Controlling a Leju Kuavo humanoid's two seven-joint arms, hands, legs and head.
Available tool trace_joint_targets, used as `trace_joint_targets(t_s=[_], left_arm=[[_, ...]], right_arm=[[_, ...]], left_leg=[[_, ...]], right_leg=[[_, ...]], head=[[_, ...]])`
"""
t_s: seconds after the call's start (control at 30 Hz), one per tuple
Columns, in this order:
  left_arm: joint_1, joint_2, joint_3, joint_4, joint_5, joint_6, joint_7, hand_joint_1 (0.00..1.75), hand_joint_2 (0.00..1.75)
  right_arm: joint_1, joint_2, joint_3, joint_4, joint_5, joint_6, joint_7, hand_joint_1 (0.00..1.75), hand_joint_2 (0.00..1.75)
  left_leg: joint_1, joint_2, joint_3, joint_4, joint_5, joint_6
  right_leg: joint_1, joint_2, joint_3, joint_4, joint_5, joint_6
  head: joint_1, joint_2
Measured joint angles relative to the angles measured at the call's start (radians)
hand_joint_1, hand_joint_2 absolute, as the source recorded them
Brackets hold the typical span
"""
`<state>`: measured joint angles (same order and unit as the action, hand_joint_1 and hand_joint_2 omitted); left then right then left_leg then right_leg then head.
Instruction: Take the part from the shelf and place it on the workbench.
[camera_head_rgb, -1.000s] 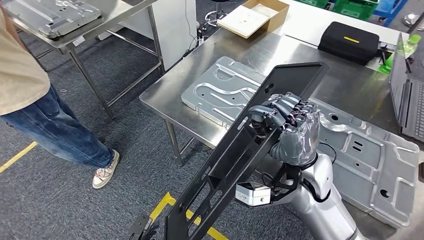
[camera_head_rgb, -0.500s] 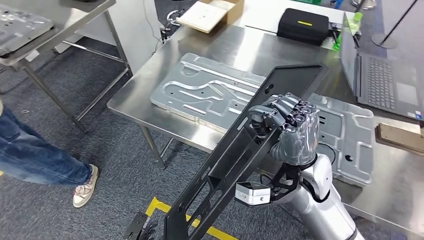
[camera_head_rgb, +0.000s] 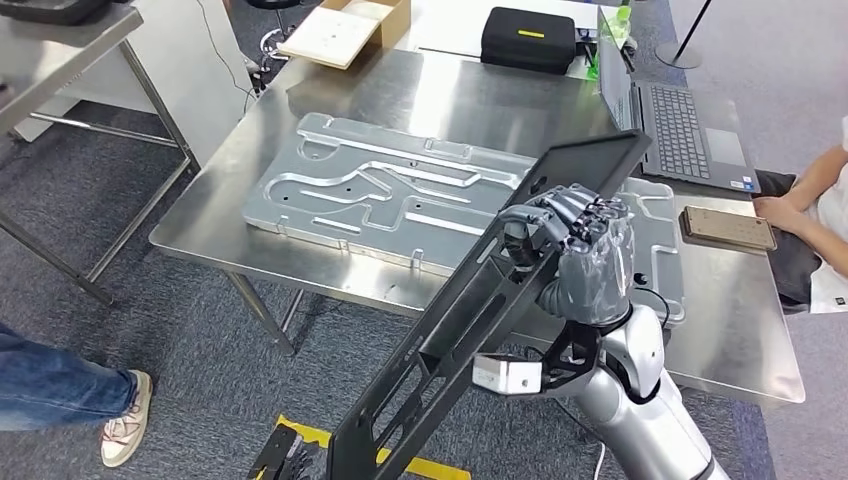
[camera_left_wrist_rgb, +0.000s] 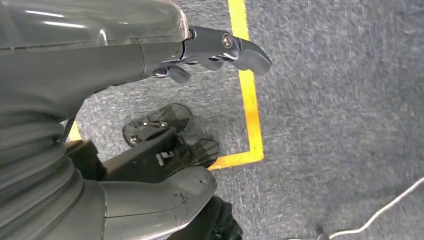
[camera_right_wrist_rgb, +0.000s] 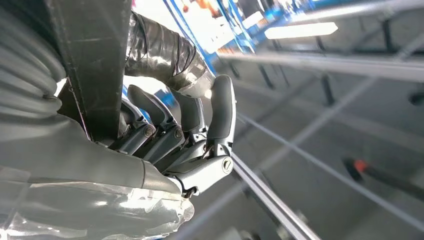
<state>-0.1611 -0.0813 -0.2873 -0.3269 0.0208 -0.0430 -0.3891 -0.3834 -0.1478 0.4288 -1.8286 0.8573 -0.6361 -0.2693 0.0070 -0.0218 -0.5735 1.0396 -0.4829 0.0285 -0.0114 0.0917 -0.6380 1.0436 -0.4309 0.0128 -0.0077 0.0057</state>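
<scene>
A steel workbench carries a large grey stamped metal panel — the landmark. Beyond the panel lie a black zipped case and an open cardboard box; to its right, an open laptop — and nearer, a brown tablet-like slab.

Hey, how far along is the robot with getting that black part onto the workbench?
Done: the black part is off the shelf. In hand: the right hand grips it, tilted, its upper end over the steel workbench. The left hand holds nothing. Left: laying it down; a silver panel covers much of the bench.
</scene>
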Motion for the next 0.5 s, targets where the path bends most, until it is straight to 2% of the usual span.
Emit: trace_joint_targets(t_s=[0.07,0.1,0.17,0.2,0.23,0.27,0.3,0.37,0.43,0.5], left_arm=[[0.001,0.0,0.0,0.0,0.002,0.004,-0.002,0.0,1.75],[0.002,-0.001,0.0,0.0,0.002,0.007,-0.004,0.0,1.75],[0.007,0.0,0.0,0.0,0.001,0.011,-0.005,0.0,1.75],[0.011,0.0,0.0,0.0,0.0,0.012,-0.005,0.0,1.75],[0.015,0.001,0.0,0.0,0.0,0.012,-0.005,0.0,1.75],[0.017,0.001,0.0,0.0,0.0,0.012,-0.005,0.0,1.75],[0.018,0.001,0.0,0.0,0.0,0.011,-0.005,0.0,1.75],[0.018,0.001,0.0,0.0,0.001,0.011,-0.004,0.0,1.75],[0.017,0.001,0.0,0.0,0.005,0.011,0.001,0.0,1.75],[0.018,0.001,0.0,0.0,0.012,0.011,0.008,0.0,1.75]], right_arm=[[0.003,0.0,-0.018,0.008,-0.02,0.025,0.025,1.75,1.75],[0.003,0.0,-0.029,0.012,-0.032,0.039,0.036,1.75,1.75],[0.001,0.001,-0.051,0.025,-0.055,0.068,0.052,1.75,1.75],[0.001,0.002,-0.062,0.033,-0.066,0.081,0.057,1.75,1.75],[0.001,0.002,-0.073,0.042,-0.073,0.092,0.061,1.75,1.75],[0.001,0.002,-0.083,0.05,-0.078,0.101,0.064,1.75,1.75],[-0.001,0.002,-0.094,0.056,-0.082,0.11,0.067,1.75,1.75],[-0.01,0.001,-0.11,0.066,-0.086,0.129,0.077,1.75,1.75],[-0.023,0.001,-0.124,0.077,-0.088,0.152,0.093,1.75,1.75],[-0.031,-0.001,-0.138,0.092,-0.092,0.17,0.109,1.75,1.75]], left_leg=[[0.001,0.004,0.0,-0.009,0.01,0.015],[0.002,0.007,-0.001,-0.012,0.014,0.021],[0.0,0.014,-0.004,-0.013,0.017,0.026],[-0.001,0.018,-0.005,-0.013,0.017,0.027],[-0.002,0.021,-0.006,-0.013,0.017,0.027],[-0.003,0.024,-0.007,-0.013,0.017,0.027],[-0.004,0.026,-0.006,-0.013,0.017,0.027],[-0.008,0.03,-0.004,-0.013,0.016,0.025],[-0.011,0.033,-0.008,-0.012,0.017,0.019],[-0.012,0.035,-0.01,-0.014,0.019,0.01]], right_leg=[[0.0,-0.026,-0.009,0.018,-0.015,0.01],[0.0,-0.045,-0.023,0.051,-0.038,0.014],[-0.001,-0.076,-0.074,0.168,-0.102,0.02],[-0.002,-0.081,-0.099,0.225,-0.125,0.021],[-0.003,-0.084,-0.111,0.257,-0.131,0.022],[-0.002,-0.086,-0.105,0.251,-0.117,0.02],[-0.002,-0.087,-0.081,0.209,-0.089,0.017],[0.004,-0.093,-0.01,0.078,-0.035,0.003],[0.013,-0.098,0.027,0.001,-0.019,-0.007],[0.015,-0.097,0.028,-0.012,-0.02,-0.013]], head=[[0.0,0.0],[0.0,0.0],[0.0,0.0],[0.0,0.0],[0.0,0.0],[0.0,0.0],[0.0,0.0],[0.0,0.0],[0.0,0.0],[0.0,0.0]])
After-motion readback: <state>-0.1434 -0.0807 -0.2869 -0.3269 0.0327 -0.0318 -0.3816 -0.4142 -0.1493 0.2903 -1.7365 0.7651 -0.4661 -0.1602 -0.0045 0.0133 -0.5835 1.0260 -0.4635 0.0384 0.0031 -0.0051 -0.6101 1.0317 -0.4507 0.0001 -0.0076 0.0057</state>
